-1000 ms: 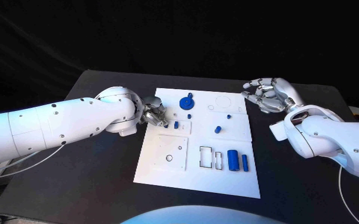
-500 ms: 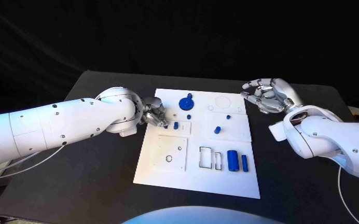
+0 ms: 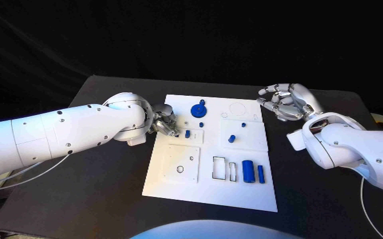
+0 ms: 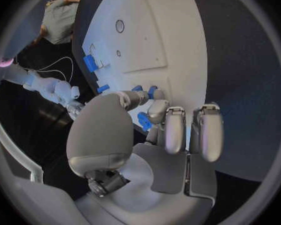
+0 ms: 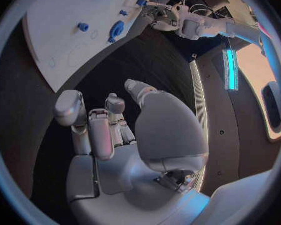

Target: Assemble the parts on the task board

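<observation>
At the task board's (image 3: 209, 186) left edge, left hand (image 3: 165, 121) has fingers curled beside a small blue part (image 3: 187, 134); whether it grips cannot be told. Recommend seating it squarely. Right hand (image 3: 285, 102) hovers, curled, holding nothing.

Probably a robotics lab: a black worktop (image 3: 96, 195) against black drapes (image 3: 191, 23), with a white task board (image 3: 211, 186).
</observation>
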{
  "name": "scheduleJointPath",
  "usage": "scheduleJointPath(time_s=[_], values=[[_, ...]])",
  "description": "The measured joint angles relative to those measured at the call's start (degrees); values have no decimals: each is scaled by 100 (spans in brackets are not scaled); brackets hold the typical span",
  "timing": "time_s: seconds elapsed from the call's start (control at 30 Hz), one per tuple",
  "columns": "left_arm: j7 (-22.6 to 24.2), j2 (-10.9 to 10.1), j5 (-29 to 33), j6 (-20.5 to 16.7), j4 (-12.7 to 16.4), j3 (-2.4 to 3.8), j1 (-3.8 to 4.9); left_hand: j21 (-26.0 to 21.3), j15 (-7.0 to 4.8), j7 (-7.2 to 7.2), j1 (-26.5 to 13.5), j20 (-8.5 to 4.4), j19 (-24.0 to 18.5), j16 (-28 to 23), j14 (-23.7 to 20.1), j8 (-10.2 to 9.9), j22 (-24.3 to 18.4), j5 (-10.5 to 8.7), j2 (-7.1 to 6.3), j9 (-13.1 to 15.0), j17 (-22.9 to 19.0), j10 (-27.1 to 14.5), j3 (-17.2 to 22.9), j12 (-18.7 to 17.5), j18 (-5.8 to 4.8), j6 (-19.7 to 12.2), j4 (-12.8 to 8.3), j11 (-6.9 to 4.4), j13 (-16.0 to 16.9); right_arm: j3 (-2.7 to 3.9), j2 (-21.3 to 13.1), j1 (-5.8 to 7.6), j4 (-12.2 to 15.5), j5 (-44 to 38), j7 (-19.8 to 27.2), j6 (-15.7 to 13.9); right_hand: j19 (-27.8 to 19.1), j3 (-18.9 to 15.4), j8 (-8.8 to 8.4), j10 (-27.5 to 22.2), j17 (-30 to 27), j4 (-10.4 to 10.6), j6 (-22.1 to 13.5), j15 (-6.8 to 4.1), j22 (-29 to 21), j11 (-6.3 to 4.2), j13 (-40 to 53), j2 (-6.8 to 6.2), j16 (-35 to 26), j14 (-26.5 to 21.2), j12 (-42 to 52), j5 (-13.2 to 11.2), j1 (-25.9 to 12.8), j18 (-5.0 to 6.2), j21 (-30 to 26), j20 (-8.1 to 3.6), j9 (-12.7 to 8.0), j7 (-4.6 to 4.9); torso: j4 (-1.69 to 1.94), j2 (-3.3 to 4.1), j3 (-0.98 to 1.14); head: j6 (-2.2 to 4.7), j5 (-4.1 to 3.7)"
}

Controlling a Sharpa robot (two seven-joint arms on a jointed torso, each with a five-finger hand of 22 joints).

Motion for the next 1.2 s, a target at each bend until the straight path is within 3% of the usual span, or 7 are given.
scheduleJointPath(time_s=[0.1,0.37,0.4,0.73,1.0,1.2], values=[[-16,7,13,9,-5,-2,-2,0,0,-19,-60,0,0,0,0,0,0,35,-60,-2,0,9,0,0,0,33,0,-9,4,0,-1,0,0,0,0,0,0,0,0,0,0,0,0,0,0,0,0,0,0,0,0,0,0,0,0,0,0,0,-1,2,-1,0,-4],[-56,17,75,-7,-24,-2,-2,0,-43,-97,-318,0,0,0,1,-23,0,6,-27,-26,0,30,-43,-1,0,114,-49,-30,-46,0,-3,0,4,0,1,-1,0,0,0,-21,-15,0,0,0,-12,-21,-18,0,-32,0,0,0,0,0,0,0,-6,0,-1,4,-1,0,-11],[-61,21,81,-11,-29,-3,-2,0,-43,-99,-346,0,0,0,1,-23,0,-14,-29,-34,0,30,150,-1,1,116,-248,-30,-46,0,-3,0,4,0,1,-1,0,0,0,-21,-15,0,0,0,-12,-21,-18,0,-31,0,0,0,0,0,0,0,-6,0,-1,4,-1,0,-12],[-110,82,133,-46,-106,-11,-6,0,-64,-102,-461,-21,21,0,-19,-63,0,-17,-24,-77,0,29,148,-2,1,139,-246,-29,-55,0,-12,0,12,0,3,-1,0,0,0,-21,-20,0,0,0,-18,-20,-27,0,-31,0,0,0,0,0,-28,0,-6,0,-5,6,-1,3,-15],[-123,88,153,-73,-156,-13,-9,0,-85,-197,-534,-21,21,0,2,-99,3,-12,-97,-128,0,6,-367,-20,1,232,156,-51,-54,0,-24,0,18,0,3,-1,0,-17,0,-20,-20,16,0,0,-18,-20,-27,0,-31,0,0,0,0,0,-28,0,-6,0,-4,5,-1,1,-33],[-124,89,162,-99,-168,-15,-12,0,-84,-168,-612,-20,20,0,2,-123,4,-11,-39,-146,0,6,-722,-20,0,244,258,-51,-46,2,-31,0,21,0,4,-2,0,-17,0,-20,-20,16,0,0,-18,-20,-27,0,-31,0,0,0,0,0,-28,0,-6,0,-4,4,-2,2,-41]])
